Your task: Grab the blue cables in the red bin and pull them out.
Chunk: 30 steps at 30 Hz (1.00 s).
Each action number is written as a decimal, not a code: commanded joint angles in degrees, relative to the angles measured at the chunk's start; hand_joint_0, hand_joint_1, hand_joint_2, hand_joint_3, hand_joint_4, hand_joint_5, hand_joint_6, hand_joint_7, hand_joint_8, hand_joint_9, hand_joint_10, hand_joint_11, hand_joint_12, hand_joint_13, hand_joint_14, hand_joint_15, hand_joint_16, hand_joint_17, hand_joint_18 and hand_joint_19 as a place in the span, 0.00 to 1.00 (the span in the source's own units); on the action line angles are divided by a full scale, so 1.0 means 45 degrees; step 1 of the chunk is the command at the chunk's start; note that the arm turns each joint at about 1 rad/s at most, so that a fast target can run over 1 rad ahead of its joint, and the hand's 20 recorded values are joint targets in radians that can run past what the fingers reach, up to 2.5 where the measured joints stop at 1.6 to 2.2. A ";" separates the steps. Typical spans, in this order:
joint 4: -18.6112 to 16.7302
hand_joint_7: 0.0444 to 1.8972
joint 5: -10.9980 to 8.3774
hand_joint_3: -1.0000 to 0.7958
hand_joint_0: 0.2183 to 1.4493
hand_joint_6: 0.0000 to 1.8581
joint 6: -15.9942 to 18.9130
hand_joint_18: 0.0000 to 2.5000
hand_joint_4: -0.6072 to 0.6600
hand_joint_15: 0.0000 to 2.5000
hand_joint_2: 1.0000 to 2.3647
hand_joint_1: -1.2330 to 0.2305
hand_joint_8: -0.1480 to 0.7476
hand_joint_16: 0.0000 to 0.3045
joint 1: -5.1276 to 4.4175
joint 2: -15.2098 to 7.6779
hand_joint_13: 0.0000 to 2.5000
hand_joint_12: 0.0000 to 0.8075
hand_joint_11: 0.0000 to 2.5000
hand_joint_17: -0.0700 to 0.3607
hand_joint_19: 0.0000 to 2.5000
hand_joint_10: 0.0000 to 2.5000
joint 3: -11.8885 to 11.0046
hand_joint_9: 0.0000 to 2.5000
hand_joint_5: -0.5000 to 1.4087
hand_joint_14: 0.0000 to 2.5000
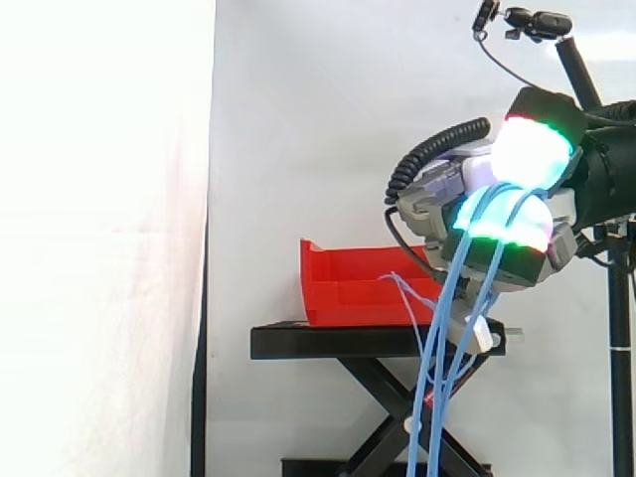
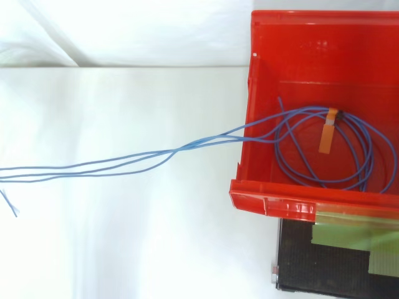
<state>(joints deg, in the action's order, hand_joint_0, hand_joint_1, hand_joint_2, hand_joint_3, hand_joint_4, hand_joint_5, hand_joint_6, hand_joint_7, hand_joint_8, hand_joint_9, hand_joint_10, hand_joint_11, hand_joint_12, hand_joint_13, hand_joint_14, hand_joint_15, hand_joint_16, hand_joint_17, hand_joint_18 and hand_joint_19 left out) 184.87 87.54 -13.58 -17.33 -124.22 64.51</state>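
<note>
One robot hand (image 1: 452, 189): high at the right of the side view, above the right end of the black stand (image 1: 338, 341); fingers curled, clamped on the blue cables (image 1: 467, 258)
Pads (image 1: 532, 149): glowing white with green and red rims; one pad stacked over another, the strands pinched between them
Blue cables, side view: several thin strands fall from between the pads, slanting down and a little left; they pass in front of the stand's right end and leave the picture at the bottom edge; one finer strand arcs from the bin's near corner towards the bundle
Blue cables, top view (image 2: 124, 163): loose loops lie on the floor of the red bin (image 2: 293, 205); from there the strands climb over its left wall, cross one another just outside it, and run leftwards to the picture's left edge
Orange tag (image 2: 328, 132): wrapped on the loops at their upper side, inside the bin
Loose end (image 2: 9, 202): short blue piece near the left edge, just below the main strands
Red bin, side view (image 1: 348, 283): open-topped; sits on the stand's flat top
Black stand, top view (image 2: 324, 274): shows below the bin's front rim; scissor legs visible from the side
White piece (image 1: 484, 335): small, in front of the stand's right end among the strands; whether it joins a cable or is part of the robot hand cannot be told
White curtain (image 1: 298, 119): behind everything
</note>
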 commanded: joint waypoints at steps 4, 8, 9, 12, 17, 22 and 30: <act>-0.0027 0.17 0.0001 0.16 0.64 0.65 0.0000 0.27 0.52 0.48 0.01 0.17 0.46 0.11 0.0022 0.0006 0.45 0.38 0.48 0.34 0.34 0.52 0.0000 0.33 0.46 0.46; -0.0047 0.16 0.0001 0.18 0.64 0.65 0.0000 0.27 0.52 0.48 0.01 0.17 0.45 0.11 0.0022 0.0006 0.45 0.38 0.48 0.34 0.34 0.52 0.0000 0.33 0.45 0.45; -0.0067 0.16 0.0001 0.19 0.64 0.65 0.0000 0.27 0.52 0.48 0.01 0.17 0.45 0.11 0.0022 -0.0013 0.45 0.37 0.48 0.34 0.34 0.52 0.0000 0.33 0.45 0.44; -0.0086 0.16 0.0001 0.21 0.65 0.65 0.0000 0.27 0.51 0.48 0.01 0.17 0.45 0.11 0.0022 0.0006 0.45 0.38 0.47 0.34 0.34 0.52 0.0000 0.32 0.44 0.44; -0.0106 0.16 0.0020 0.28 0.67 0.66 0.0000 0.26 0.51 0.47 0.02 0.17 0.45 0.11 0.0022 -0.0013 0.45 0.37 0.47 0.34 0.34 0.52 0.0000 0.32 0.44 0.46; -0.0203 0.16 0.0020 0.29 0.68 0.66 0.0000 0.25 0.50 0.47 0.02 0.17 0.44 0.11 0.0022 0.0006 0.45 0.37 0.47 0.34 0.34 0.52 0.0000 0.32 0.44 0.46; -0.0320 0.17 0.0020 0.30 0.70 0.63 0.0000 0.25 0.50 0.46 0.02 0.18 0.44 0.11 0.0061 0.0006 0.44 0.38 0.47 0.34 0.35 0.50 0.0000 0.32 0.44 0.47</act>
<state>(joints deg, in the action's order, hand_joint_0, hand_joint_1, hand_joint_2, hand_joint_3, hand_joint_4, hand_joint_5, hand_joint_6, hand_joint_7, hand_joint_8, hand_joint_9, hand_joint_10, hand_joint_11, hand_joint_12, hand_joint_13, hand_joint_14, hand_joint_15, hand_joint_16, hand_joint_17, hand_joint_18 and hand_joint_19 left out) 183.51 87.63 -13.57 -17.15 -124.23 64.51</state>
